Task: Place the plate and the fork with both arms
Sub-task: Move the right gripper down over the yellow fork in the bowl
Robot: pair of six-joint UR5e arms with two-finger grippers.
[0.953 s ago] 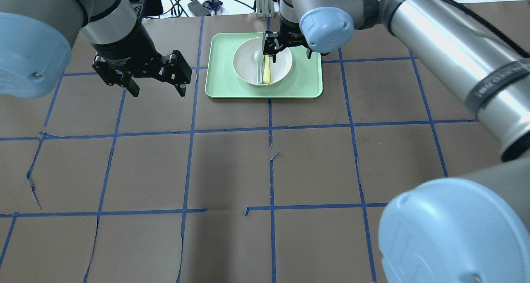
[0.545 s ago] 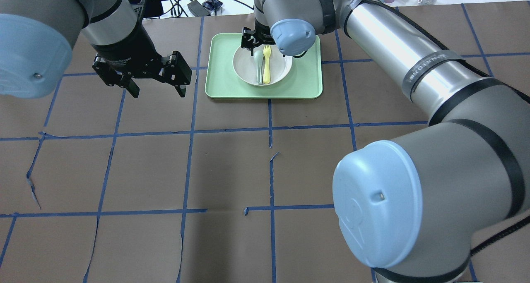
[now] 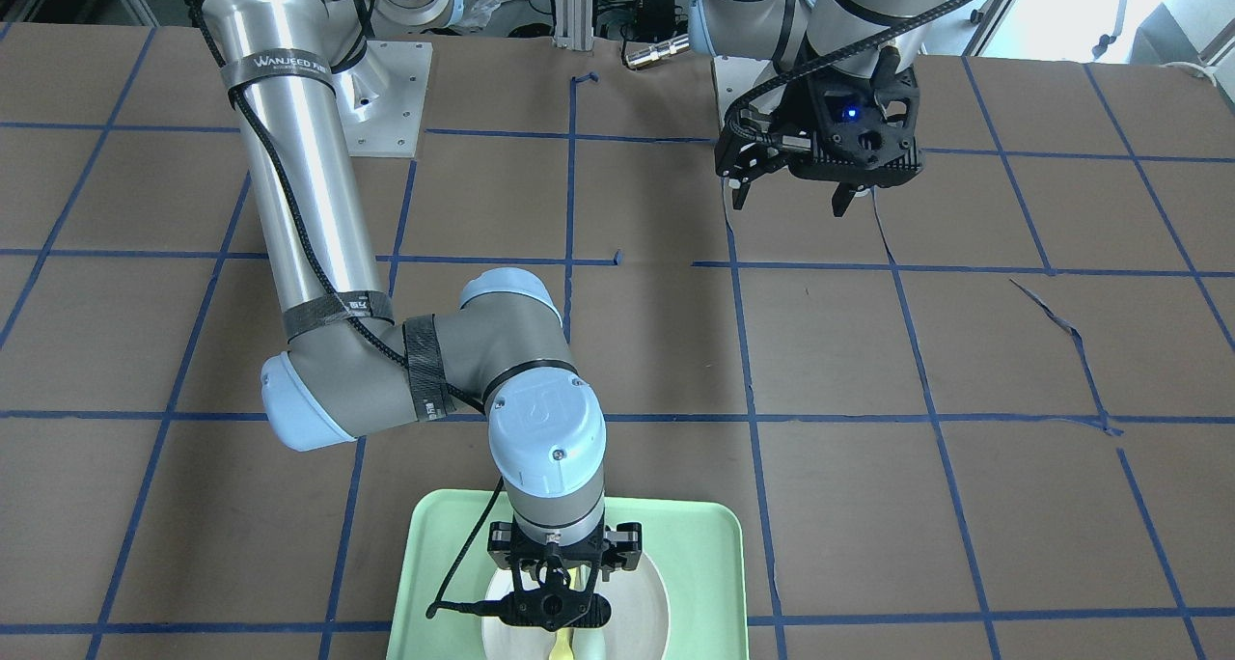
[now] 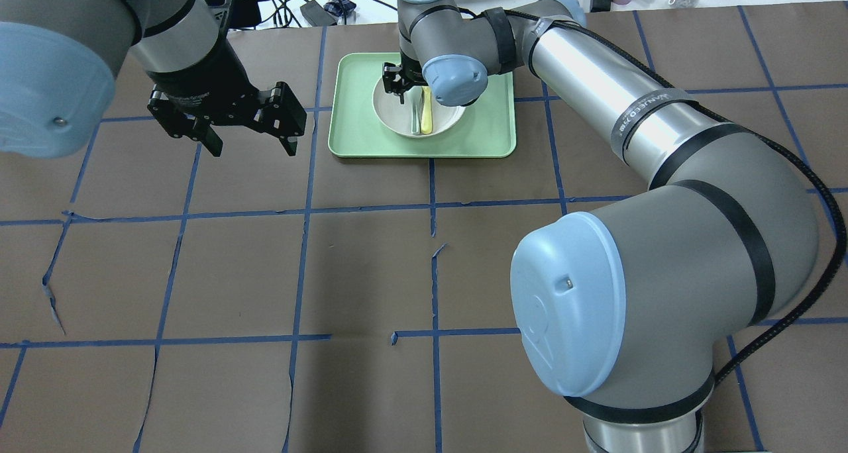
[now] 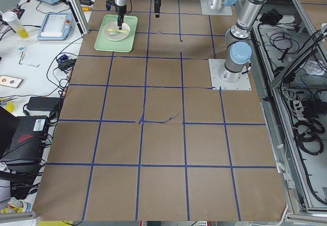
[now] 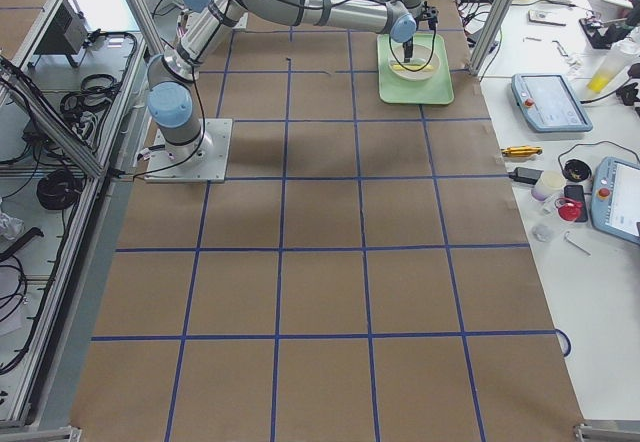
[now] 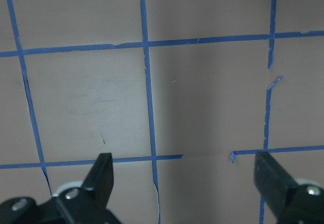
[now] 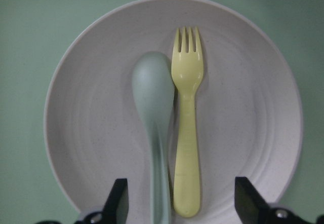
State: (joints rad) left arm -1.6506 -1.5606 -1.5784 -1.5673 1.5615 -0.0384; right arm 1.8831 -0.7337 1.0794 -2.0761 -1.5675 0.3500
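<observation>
Pale-yellow fork (image 8: 186, 127) hasn't moved: it lies flat in the off-white plate (image 8: 248, 112), tight against the grey-green spoon (image 8: 154, 107) on its left in the right wrist view, and the plate sits in the green tray (image 4: 490, 138) at the table's far side. What changed over the last second is the right arm. Its wrist has swung across from the plate's right side, and the right gripper (image 4: 397, 85) now hangs over the plate with jaws wide and nothing in them. In the wrist view its fingers straddle both handles, so you're lined up for the fork pick but not down on it yet. I'd expect the spoon to get in the way when you close. The fork's long axis runs near-to-far across the plate, parallel to the spoon, with tines pointing away from the robot and the handle end toward it. The left gripper (image 4: 253, 145) hasn't budged. It's wide open, empty, and over bare brown table left of the tray.
</observation>
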